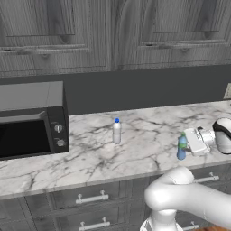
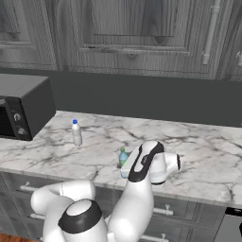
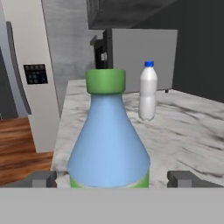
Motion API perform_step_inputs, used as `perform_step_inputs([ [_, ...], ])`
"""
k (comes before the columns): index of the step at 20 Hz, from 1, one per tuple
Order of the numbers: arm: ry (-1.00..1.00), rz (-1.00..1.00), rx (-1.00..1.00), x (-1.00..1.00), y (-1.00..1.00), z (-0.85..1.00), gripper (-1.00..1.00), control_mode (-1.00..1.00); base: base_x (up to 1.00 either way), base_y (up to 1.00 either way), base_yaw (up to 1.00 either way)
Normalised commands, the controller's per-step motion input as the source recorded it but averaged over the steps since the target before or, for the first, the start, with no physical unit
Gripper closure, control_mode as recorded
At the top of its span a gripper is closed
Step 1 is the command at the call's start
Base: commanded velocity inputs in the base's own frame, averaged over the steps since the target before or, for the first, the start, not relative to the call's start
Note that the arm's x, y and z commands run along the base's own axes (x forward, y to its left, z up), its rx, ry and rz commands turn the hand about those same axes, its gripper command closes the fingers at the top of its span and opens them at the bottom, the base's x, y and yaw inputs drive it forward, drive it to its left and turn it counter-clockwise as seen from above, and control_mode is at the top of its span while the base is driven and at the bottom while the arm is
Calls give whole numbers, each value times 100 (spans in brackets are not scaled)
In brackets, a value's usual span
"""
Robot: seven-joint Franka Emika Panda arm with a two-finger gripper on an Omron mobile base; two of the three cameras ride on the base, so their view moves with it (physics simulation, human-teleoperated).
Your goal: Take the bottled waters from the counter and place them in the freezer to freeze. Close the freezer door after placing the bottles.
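Note:
The blue bottle with a green cap point(image 3: 109, 144) stands upright on the marble counter point(image 3: 188, 127), close in front of the hand. My gripper point(image 3: 111, 179) is open, one fingertip point(image 3: 41, 179) on each side of the bottle's middle, apart from it. From the left base view the gripper point(image 1: 194, 140) lies level beside the blue bottle point(image 1: 182, 146) near the counter's front edge. The white bottle with a blue cap point(image 1: 117, 131) stands upright farther left, towards the microwave. The light-grey freezer door point(image 3: 30, 100) with its dark control panel stands past the counter's end, shut.
A dark microwave point(image 1: 31, 119) sits on the counter's left end. Dark wooden wall cabinets point(image 1: 113, 31) hang above. Grey drawers with silver handles point(image 1: 92, 197) run below the counter point(image 1: 149, 135). A wooden floor point(image 3: 22, 144) lies by the freezer.

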Motion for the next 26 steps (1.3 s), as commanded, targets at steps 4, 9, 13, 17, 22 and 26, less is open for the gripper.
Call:
perform_step_inputs([
  [4,0,0,0,0,9,0,100,-100,0,0,0],
  [9,0,0,0,0,3,0,100,-100,0,0,0],
  [13,0,0,0,0,0,0,100,-100,0,0,0],
  [17,1,-5,-1,0,6,24,100,-100,0,0,0],
  [22,0,-33,3,-16,2,92,100,-100,0,0,0],
  [26,14,-50,0,-14,-3,93,100,-100,0,0,0],
])
